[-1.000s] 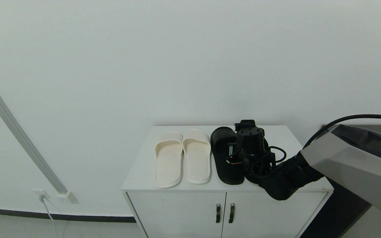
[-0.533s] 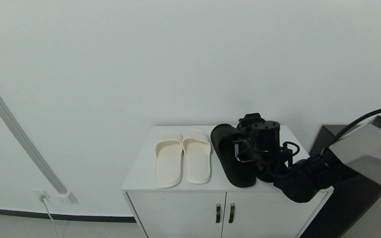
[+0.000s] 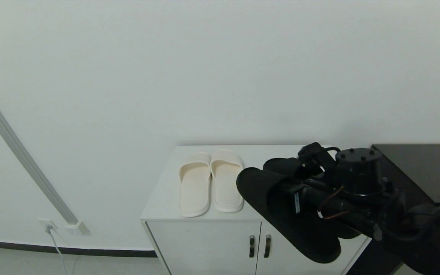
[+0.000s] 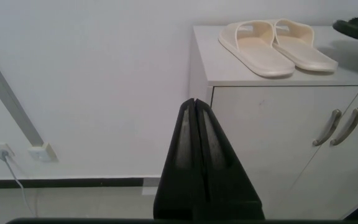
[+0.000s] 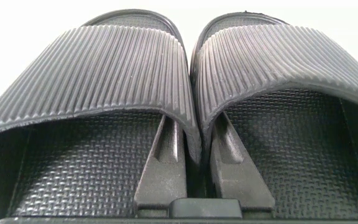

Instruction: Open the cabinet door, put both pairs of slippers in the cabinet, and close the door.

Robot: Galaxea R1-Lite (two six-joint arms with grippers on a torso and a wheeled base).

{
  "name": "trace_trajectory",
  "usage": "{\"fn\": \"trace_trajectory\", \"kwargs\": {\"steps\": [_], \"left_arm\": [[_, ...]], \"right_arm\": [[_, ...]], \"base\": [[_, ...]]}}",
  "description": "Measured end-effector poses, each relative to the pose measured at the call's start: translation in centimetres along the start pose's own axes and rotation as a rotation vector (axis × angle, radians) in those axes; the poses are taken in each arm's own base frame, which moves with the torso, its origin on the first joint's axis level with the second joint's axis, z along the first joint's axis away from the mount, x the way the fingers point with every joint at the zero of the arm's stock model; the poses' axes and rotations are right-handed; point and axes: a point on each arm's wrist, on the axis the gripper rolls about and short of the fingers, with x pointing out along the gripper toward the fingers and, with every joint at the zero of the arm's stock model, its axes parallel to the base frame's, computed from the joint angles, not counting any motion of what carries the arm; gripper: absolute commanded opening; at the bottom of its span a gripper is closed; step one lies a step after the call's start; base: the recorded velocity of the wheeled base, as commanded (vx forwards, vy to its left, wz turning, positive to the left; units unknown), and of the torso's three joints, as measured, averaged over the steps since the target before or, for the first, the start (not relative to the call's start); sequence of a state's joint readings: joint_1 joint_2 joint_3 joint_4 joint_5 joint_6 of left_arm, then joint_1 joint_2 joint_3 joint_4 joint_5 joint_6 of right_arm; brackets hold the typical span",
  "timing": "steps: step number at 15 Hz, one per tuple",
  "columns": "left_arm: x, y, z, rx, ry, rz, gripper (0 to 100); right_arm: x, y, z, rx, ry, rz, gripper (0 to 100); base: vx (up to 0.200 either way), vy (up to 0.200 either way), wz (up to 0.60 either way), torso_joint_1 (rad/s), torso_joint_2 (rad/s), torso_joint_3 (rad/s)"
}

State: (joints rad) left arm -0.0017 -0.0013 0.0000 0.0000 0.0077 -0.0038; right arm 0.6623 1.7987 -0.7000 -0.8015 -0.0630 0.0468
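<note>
In the last sec our right gripper (image 5: pixel 194 134) lifted the black slippers (image 3: pixel 281 198) off the cabinet (image 3: pixel 159 206) top & swung them out to the right. Its fingers are clamped on both inner walls, so the pair hangs mid-air. Doors (image 3: pixel 204 248) aren't open yet, so we probably need them open next. White slippers (image 3: pixel 210 183) are on top. Left gripper (image 4: pixel 194 155) is pinched closed, empty.

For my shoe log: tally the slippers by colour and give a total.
white slippers: 2
black slippers: 2
Total: 4
</note>
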Motion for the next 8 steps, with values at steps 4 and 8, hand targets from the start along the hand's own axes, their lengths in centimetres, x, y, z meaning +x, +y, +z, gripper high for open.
{"fn": "trace_trajectory", "kwargs": {"steps": [4, 8], "left_arm": [[0.0, 0.0, 0.0, 0.0, 0.0, 0.0, 0], [0.0, 0.0, 0.0, -0.001, 0.0, 0.0, 0]], "right_arm": [[-3.4, 0.6, -0.8, -0.026, 0.021, 0.149, 0], [-4.6, 1.6, -0.9, -0.039, 0.017, 0.196, 0]], "base": [[0.0, 0.0, 0.0, 0.0, 0.0, 0.0], [0.0, 0.0, 0.0, 0.0, 0.0, 0.0]]}}
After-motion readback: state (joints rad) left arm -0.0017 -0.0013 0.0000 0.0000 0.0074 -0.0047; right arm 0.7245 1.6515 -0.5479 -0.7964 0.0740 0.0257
